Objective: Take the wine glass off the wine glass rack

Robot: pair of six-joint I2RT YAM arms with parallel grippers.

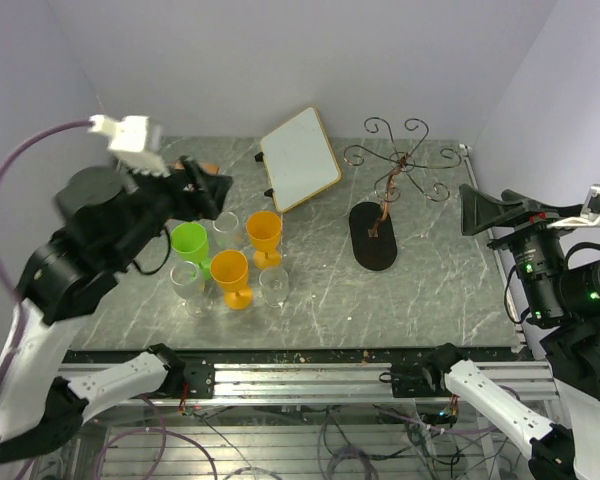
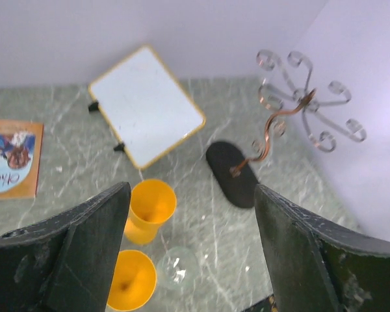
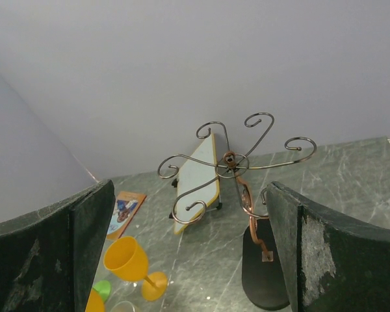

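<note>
Six stemmed glasses, all bunched on the left of the table [image 1: 430, 285]. Two are orange: the far orange glass [image 1: 264, 230] and the near orange glass [image 1: 230, 272]. There's just one green glass [image 1: 190, 242]. Three are clear: the far clear glass [image 1: 226, 228], the near-left clear glass [image 1: 187, 282] and the near-right clear glass [image 1: 274, 285]. One wire rack [image 1: 395, 172] stands far right, one whiteboard [image 1: 300, 158] far centre, one picture card [image 2: 12, 159] far left.
</note>
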